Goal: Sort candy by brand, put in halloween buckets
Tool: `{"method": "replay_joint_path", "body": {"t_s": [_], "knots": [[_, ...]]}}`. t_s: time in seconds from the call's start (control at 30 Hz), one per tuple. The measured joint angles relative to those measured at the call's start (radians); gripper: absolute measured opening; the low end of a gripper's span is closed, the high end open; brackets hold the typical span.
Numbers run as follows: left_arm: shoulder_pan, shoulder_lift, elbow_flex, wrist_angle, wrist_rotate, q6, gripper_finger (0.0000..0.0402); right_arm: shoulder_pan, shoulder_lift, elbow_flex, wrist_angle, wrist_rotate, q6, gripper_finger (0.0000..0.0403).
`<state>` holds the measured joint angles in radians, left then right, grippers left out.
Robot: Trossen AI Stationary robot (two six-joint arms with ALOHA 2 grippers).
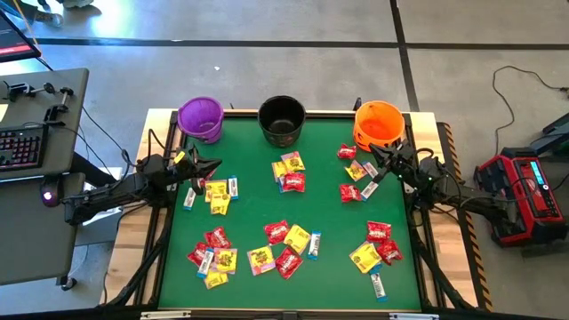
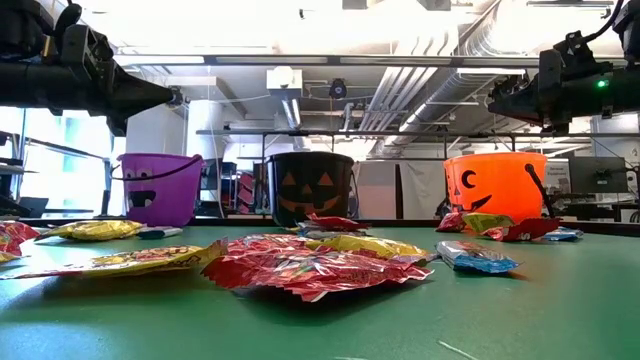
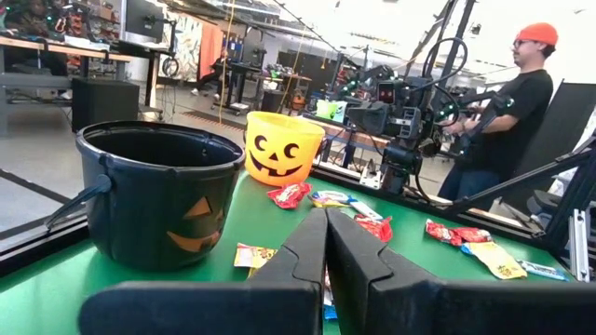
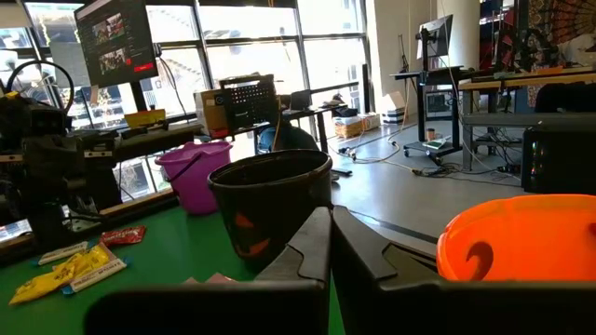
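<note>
Your table (image 1: 178, 267) carries a green mat with three halloween buckets in a row along its far edge: the purple bucket (image 1: 201, 118) at the far-left corner, the black bucket (image 1: 282, 119) at the middle, the orange bucket (image 1: 378, 124) at the far-right corner. All three stand upright, faces toward the mat, and no candy shows inside the black one. Your candy lies loose on the mat in several clusters: red packets (image 1: 276, 232), yellow packets (image 1: 217, 197) and slim white-and-blue bars (image 1: 314, 244). One cluster lies just in front of the black bucket, one near the orange bucket, one toward the left edge below the purple bucket, and three more along the near half, at left, middle and right. Your left gripper (image 1: 212, 165) hangs above the mat just in front of the purple bucket, fingers pressed together, holding nothing. Your right gripper (image 1: 377, 154) hangs just in front of the orange bucket, fingers likewise pressed together and empty. In the left wrist view a person (image 3: 507, 102) in an orange cap stands beyond the table's right edge.
</note>
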<state>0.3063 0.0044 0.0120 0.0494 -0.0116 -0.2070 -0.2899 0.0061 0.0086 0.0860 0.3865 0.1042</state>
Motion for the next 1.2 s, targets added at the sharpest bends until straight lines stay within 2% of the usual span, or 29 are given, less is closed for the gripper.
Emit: {"method": "replay_joint_path", "body": {"t_s": [0.93, 1.07, 1.2], "knots": [[0.000, 0.000, 0.000, 0.000, 0.000, 0.000, 0.0001, 0.000, 0.000, 0.000, 0.000, 0.000, 0.012, 0.0000], [0.000, 0.000, 0.000, 0.000, 0.000, 0.000, 0.0001, 0.000, 0.000, 0.000, 0.001, 0.000, 0.156, 0.0000], [0.000, 0.000, 0.000, 0.000, 0.000, 0.000, 0.0001, 0.000, 0.000, 0.000, 0.008, -0.005, 0.419, 0.0000]]}}
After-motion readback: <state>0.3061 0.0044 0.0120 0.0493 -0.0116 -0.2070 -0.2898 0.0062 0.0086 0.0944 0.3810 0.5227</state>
